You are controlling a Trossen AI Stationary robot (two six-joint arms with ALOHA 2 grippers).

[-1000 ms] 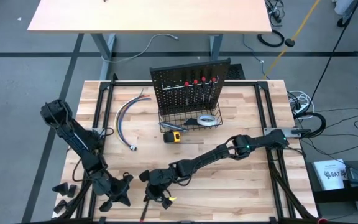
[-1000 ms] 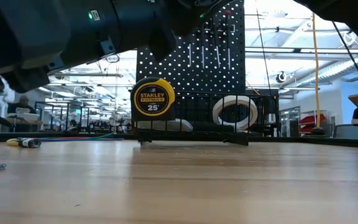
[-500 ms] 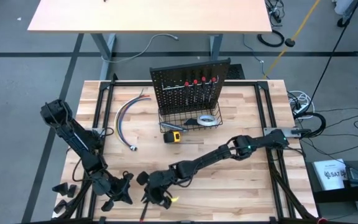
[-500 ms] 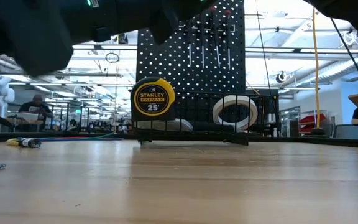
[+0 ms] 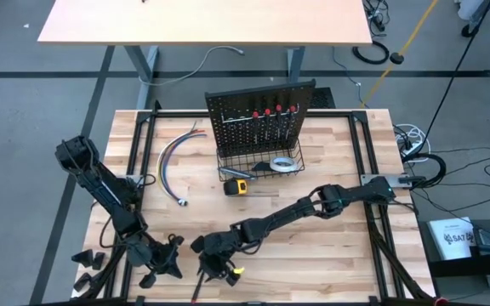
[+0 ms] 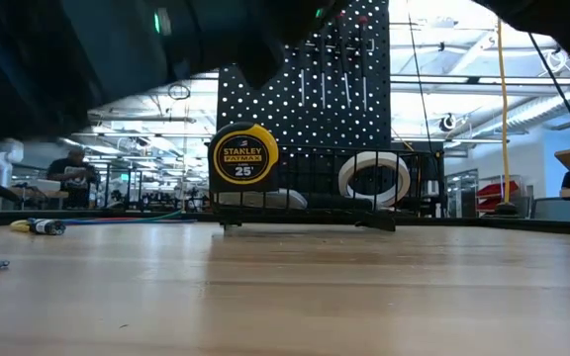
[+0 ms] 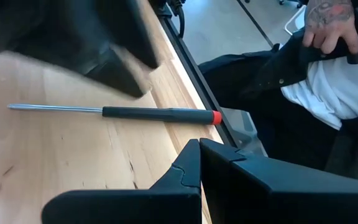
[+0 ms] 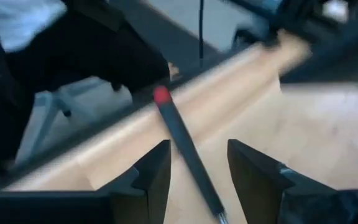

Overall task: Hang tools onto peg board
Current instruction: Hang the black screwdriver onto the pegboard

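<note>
At the table's near edge a loose screwdriver (image 7: 157,114) lies flat, framed between the spread fingers of the right gripper (image 8: 194,163); the left gripper (image 7: 199,163) beside it is pressed together. The tape measure (image 5: 238,187) sits mid-table. Behind it, the peg board (image 5: 260,116) holds four screwdrivers.

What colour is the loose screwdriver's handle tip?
Red, on the screwdriver; clearest in the left wrist view.

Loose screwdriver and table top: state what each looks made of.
Screwdriver: bare shiny shaft, likely steel; matte black handle with a red end cap, probably plastic or rubber. Table top: pale wood, with visible grain and seams between strips, looking like butcher block; finish seems satin, though that is hard to confirm.
</note>
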